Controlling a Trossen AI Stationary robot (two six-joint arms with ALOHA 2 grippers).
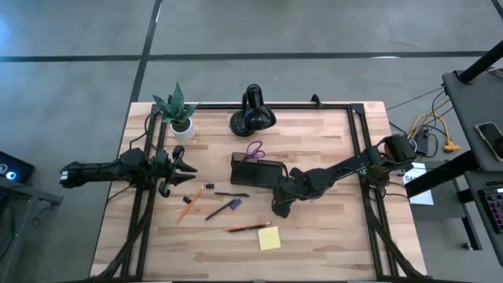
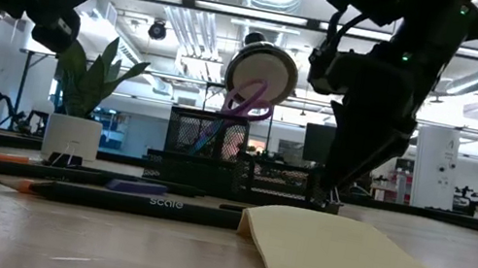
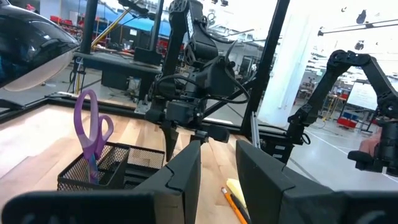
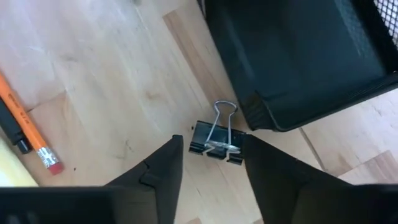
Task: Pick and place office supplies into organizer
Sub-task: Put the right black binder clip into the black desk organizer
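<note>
The right gripper is down at the table, fingers spread either side of a binder clip without clamping it. The clip lies just beside the organizer corner. Scissors stand in the organizer. The left gripper hovers apart, fingers parted, empty.

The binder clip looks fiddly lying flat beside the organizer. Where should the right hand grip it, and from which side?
Probably from above, pinching the black body of the binder clip across its width: it lies between the right hand's fingers, wire handles toward the organizer.
</note>
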